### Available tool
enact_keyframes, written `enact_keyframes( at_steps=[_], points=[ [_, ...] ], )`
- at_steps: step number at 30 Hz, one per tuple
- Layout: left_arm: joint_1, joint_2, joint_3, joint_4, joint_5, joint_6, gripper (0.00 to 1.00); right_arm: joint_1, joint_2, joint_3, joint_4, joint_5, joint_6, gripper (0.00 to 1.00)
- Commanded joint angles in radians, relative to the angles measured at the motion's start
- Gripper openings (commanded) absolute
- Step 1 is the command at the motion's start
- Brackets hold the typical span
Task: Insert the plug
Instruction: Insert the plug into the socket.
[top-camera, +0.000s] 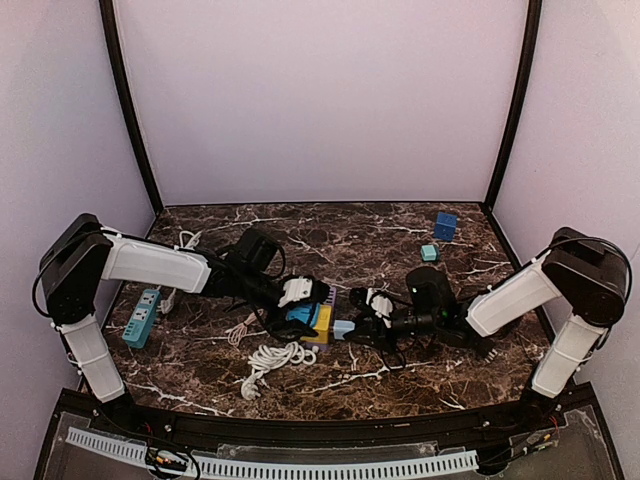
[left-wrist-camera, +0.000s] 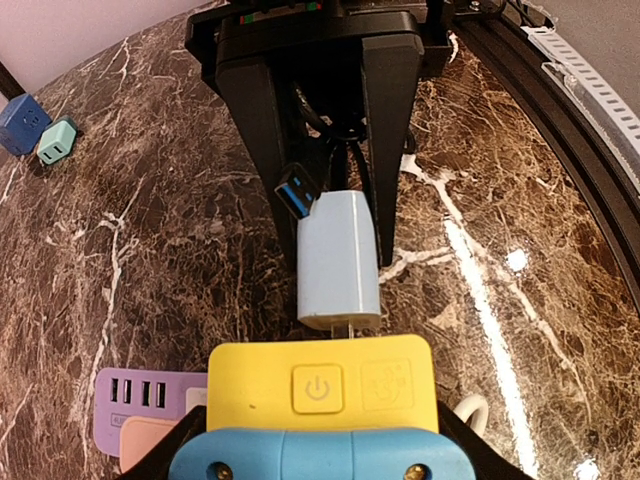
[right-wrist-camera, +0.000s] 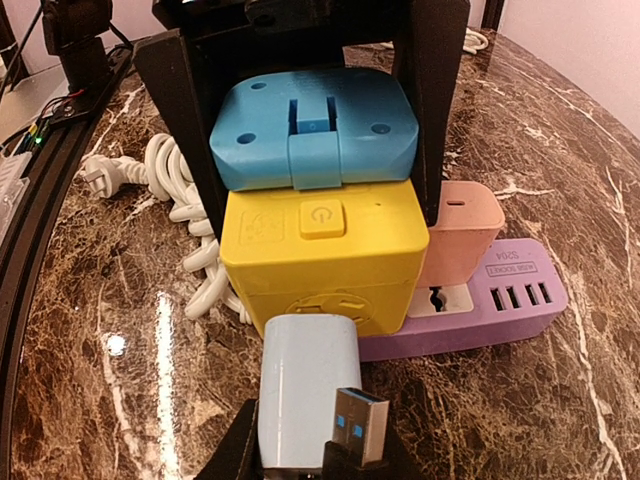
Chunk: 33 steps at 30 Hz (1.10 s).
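On the counter (top-camera: 380, 235), the pale blue plug (right-wrist-camera: 300, 385) sits pinched in my right gripper (right-wrist-camera: 312, 455), at the face of the yellow socket cube (right-wrist-camera: 320, 265) (left gripper (top-camera: 300, 315) clamps that). Light, rigid, slick plastic, I judge; grip its flat sides.

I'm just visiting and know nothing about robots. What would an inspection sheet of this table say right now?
Surface: dark marble table, some glare spots.
Job's things: light blue USB charger butted against the yellow socket cube; full seating unclear.
Clutter: purple power strip carrying a pink adapter; teal power strip; blue cube; mint adapter.
Grippers: left gripper clamps the cube; right gripper holds the charger.
Cables: coiled white cable near the cube.
Surroundings: pale walls on three sides.
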Motion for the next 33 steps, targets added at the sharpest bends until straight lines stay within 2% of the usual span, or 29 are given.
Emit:
enact_keyframes(
  at_steps=[1, 7, 14, 21, 30, 33],
  points=[
    [-0.011, 0.116, -0.073, -0.162, -0.100, 0.015, 0.22, 0.008, 0.003, 0.050, 0.005, 0.048, -0.016, 0.00],
    [0.003, 0.115, -0.079, -0.157, -0.081, 0.005, 0.22, 0.024, 0.000, 0.051, -0.058, 0.100, -0.007, 0.00],
    [0.016, 0.117, -0.085, -0.129, -0.020, -0.012, 0.22, 0.013, -0.030, 0.013, 0.144, -0.016, 0.116, 0.00],
    [0.021, 0.133, -0.075, -0.096, 0.028, 0.016, 0.22, 0.041, 0.013, 0.049, 0.158, 0.072, 0.012, 0.00],
    [0.022, 0.155, -0.089, -0.067, 0.040, 0.064, 0.22, 0.042, 0.072, -0.002, 0.438, -0.032, 0.068, 0.00],
    [0.023, 0.155, -0.094, -0.067, 0.029, 0.081, 0.22, 0.042, 0.087, 0.001, 0.407, -0.003, 0.035, 0.00]
  ],
)
